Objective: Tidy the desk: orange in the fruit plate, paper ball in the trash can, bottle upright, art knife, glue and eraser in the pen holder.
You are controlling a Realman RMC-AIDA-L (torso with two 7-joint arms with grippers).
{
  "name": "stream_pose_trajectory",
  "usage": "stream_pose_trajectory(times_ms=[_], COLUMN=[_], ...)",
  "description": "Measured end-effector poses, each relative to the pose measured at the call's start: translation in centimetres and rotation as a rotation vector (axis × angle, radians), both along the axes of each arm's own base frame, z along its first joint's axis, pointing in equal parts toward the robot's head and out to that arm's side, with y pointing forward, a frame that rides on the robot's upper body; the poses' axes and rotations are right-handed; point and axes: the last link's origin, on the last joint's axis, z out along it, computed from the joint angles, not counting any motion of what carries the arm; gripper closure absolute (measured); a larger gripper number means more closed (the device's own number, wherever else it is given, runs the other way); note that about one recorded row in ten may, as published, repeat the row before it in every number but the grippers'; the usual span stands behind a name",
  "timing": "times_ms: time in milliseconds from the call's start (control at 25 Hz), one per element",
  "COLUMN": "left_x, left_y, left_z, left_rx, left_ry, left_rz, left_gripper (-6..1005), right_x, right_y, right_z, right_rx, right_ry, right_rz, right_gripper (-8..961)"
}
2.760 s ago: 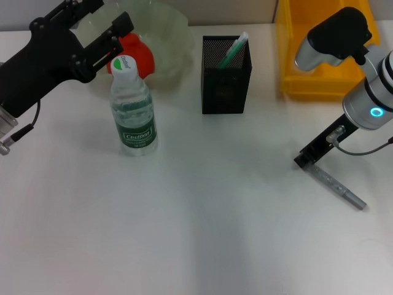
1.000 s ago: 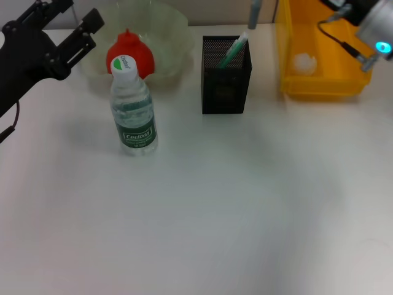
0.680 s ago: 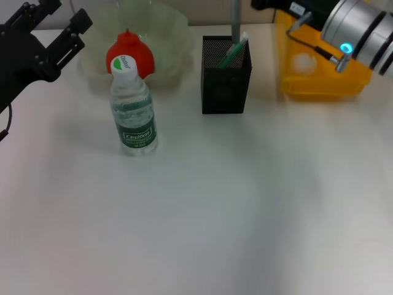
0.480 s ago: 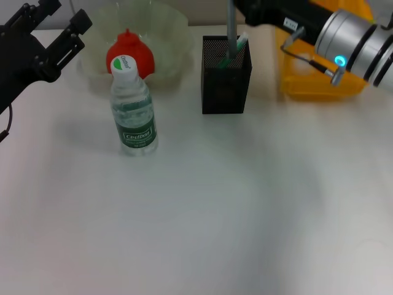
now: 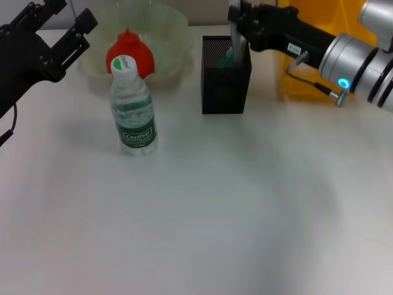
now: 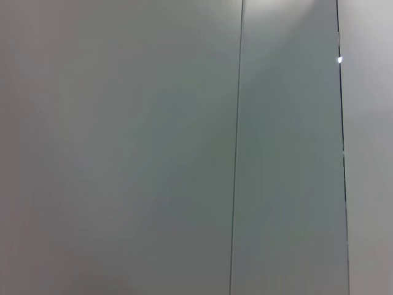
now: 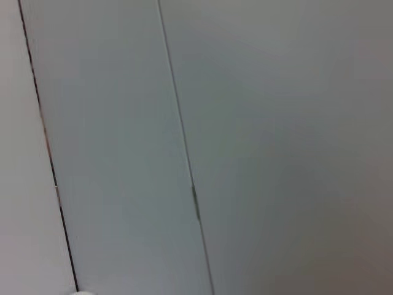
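My right gripper (image 5: 237,23) is above the black mesh pen holder (image 5: 225,83) at the back of the desk. It is shut on the grey art knife (image 5: 235,44), which hangs upright with its lower end inside the holder. A green-capped stick (image 5: 227,57) leans in the holder too. The water bottle (image 5: 132,114) stands upright at the left. The orange (image 5: 136,54) lies in the clear fruit plate (image 5: 172,31). My left gripper (image 5: 61,21) is open and empty at the far left, beside the plate. The eraser is out of view.
A yellow bin (image 5: 289,77) stands at the back right, partly behind my right arm; the paper ball is hidden. The white desk (image 5: 202,209) stretches in front. Both wrist views show only grey wall panels.
My right gripper lifted the art knife from the desk at the right, carried it left over the yellow bin and lowered it into the pen holder. The left gripper drew back to the left.
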Motion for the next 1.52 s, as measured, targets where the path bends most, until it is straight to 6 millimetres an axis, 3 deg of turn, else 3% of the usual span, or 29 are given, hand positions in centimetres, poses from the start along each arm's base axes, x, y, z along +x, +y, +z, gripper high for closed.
stream_pose_trajectory(times_ms=[240,440,640,920,1040,1200,1400,1520], left_x=[0.1,0.4,0.1,0.0,-0.2,-0.8,-1.4,-1.5], left_y=[-0.1,0.0,0.2,-2.0,-3.1,-3.9,-4.1,-4.1], left_z=[0.1,0.5,2.3,3.9,3.3,1.5,-0.7,-1.8], left_rx=[-0.007,-0.039,-0.173,-0.455,-0.526,-0.636,-0.700,-0.731], left_ry=[-0.011,-0.044,-0.118,-0.101,-0.068,0.006,0.065,0.088], left_rz=[-0.009,-0.013,0.000,-0.090,-0.101,-0.074,-0.018,0.005], left_gripper=[333,333,333,333,333,316,281,256], right_x=[0.4,0.3,-0.7,-1.8,-1.7,-1.2,-1.3,-1.4], right_y=[-0.6,-1.4,-3.5,-7.0,-8.7,-9.3,-9.3,-9.3], right_z=[0.0,0.3,2.8,5.2,5.0,4.2,3.3,3.1], right_rx=[-0.011,-0.033,-0.177,-0.416,-0.581,-0.678,-0.714,-0.725], right_ry=[0.018,0.066,0.171,0.142,0.043,-0.072,-0.124,-0.142], right_rz=[0.002,0.029,0.135,0.277,0.310,0.308,0.312,0.316], right_gripper=[740,541,402,359,340,315,147,147])
